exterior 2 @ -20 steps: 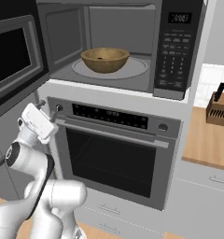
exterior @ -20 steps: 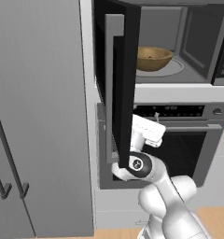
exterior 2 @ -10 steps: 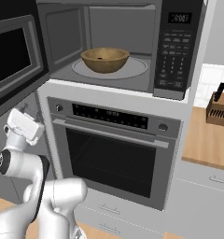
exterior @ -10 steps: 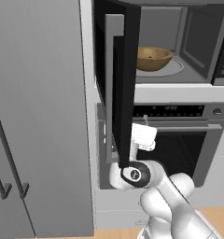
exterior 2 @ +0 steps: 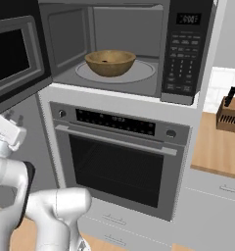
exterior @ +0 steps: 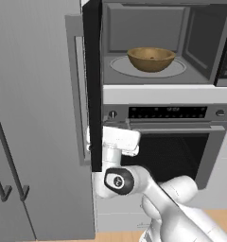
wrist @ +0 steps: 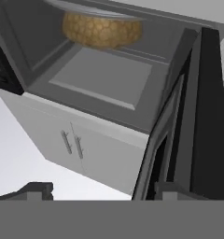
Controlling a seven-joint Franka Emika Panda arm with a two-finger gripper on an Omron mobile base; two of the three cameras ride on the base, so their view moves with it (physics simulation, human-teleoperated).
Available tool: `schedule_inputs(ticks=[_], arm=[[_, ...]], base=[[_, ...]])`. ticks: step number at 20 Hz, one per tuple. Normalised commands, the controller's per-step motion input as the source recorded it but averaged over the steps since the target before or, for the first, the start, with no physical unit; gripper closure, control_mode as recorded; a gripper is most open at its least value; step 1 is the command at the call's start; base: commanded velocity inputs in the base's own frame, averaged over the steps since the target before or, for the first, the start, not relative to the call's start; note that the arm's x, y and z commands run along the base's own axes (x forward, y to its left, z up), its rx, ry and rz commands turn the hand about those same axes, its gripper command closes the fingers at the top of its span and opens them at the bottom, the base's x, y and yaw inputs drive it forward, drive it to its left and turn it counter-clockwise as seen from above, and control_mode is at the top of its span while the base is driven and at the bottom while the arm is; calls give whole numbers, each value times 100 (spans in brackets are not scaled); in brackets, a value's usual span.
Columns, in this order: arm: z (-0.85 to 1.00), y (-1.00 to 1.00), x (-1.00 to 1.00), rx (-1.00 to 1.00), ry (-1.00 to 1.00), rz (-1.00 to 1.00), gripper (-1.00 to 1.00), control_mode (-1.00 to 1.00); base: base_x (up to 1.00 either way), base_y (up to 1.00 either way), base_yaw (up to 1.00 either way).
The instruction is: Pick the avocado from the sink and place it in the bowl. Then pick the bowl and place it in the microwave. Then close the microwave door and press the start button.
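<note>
Right now my claw (wrist: 102, 189) sits low in the hand view, its two dark tips wide apart with nothing between them; it is released. One tip lies near the lower edge of the microwave door (exterior: 92, 85), which stands open, seen edge-on at the upper left of the left base view. In the right base view the door fills the upper left corner and my white hand (exterior 2: 8, 133) hangs below it at the left edge. The bowl (exterior 2: 110, 62) rests on the round glass turntable (exterior 2: 146, 72) inside the microwave (exterior 2: 188, 54), upper centre of both base views. I cannot make out the avocado inside the bowl. The wall oven (exterior 2: 122, 166) sits just beneath.
</note>
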Motion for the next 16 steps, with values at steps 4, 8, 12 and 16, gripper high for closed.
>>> schedule_inputs(ticks=[4,8,12,16], arm=[[-7,66,-15,6,-4,-14,-100,-100],[-42,36,-18,6,-8,-9,-100,-100],[-32,69,-1,10,-11,-8,-100,-100],[13,58,-4,14,-11,-9,-100,-100]], base=[[0,0,0],[0,0,0],[0,0,0],[0,0,0]])
